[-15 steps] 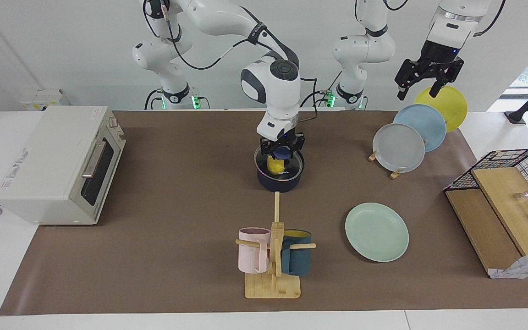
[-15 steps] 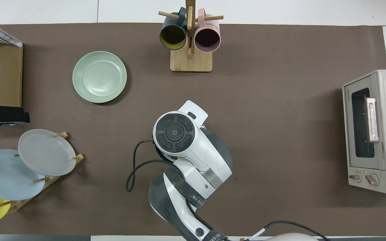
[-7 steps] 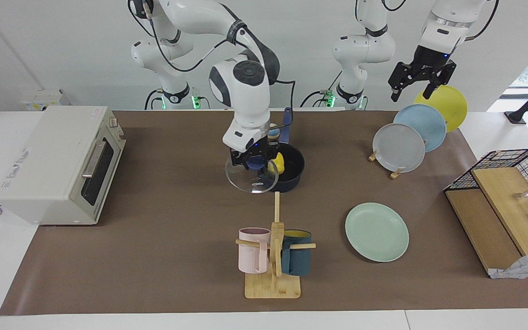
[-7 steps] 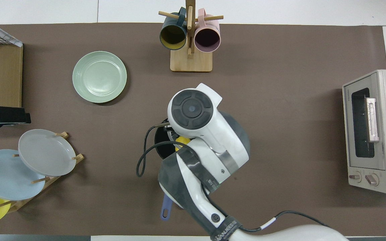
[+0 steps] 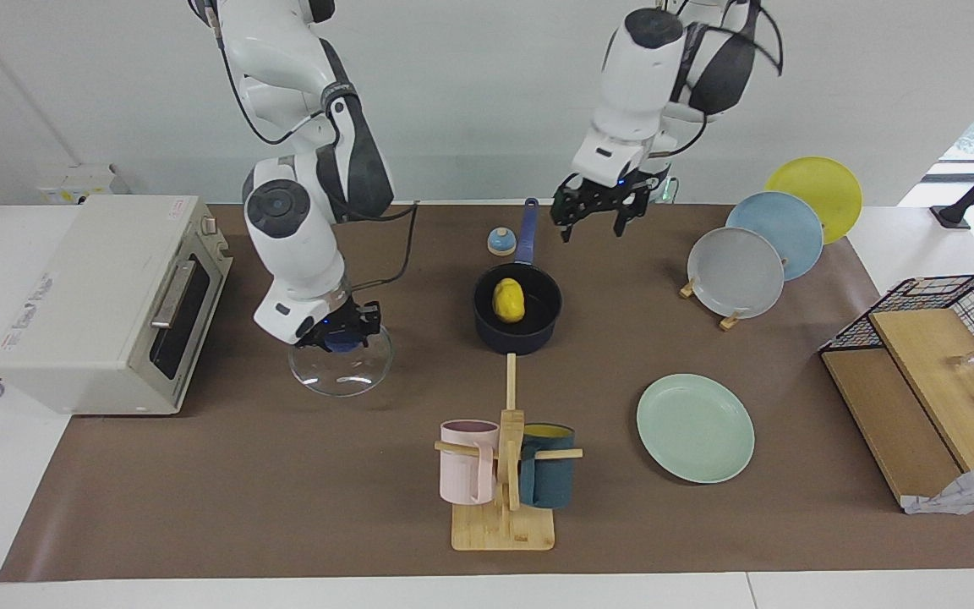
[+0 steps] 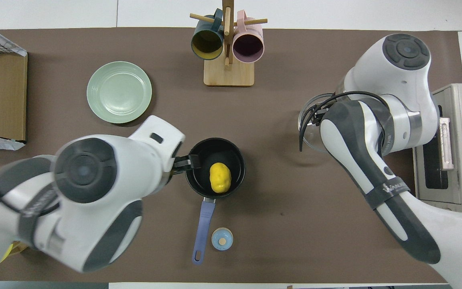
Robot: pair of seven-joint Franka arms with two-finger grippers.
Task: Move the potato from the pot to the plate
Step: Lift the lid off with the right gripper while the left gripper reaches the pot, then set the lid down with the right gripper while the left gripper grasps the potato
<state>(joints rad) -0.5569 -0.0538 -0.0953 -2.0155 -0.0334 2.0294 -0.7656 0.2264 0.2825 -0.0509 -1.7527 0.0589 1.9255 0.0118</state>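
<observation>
Nearest the robots, a small blue knob (image 5: 500, 242) sits by the pot (image 5: 517, 320) handle, w/ bare mat around. Pot handle points toward the robots; potato (image 5: 508, 300) lies inside, long axis roughly along the handle line. Left gripper (image 5: 598, 212) hangs above the table by the pot's left rim, fingers spread wide, not touching potato. Right gripper (image 5: 336, 331) clamps the glass lid (image 5: 340, 364) near the toaster oven (image 5: 106, 300). Plate (image 5: 695, 428) lies farther out, toward left arm's end.

Both arms wear glossy white shells with dark grey joint bands and round dark grey caps ringed by concentric grooves; black cables loop along them; grey lettering marks the right forearm; the left gripper (image 5: 595, 222) and right gripper (image 5: 336, 331) are black
</observation>
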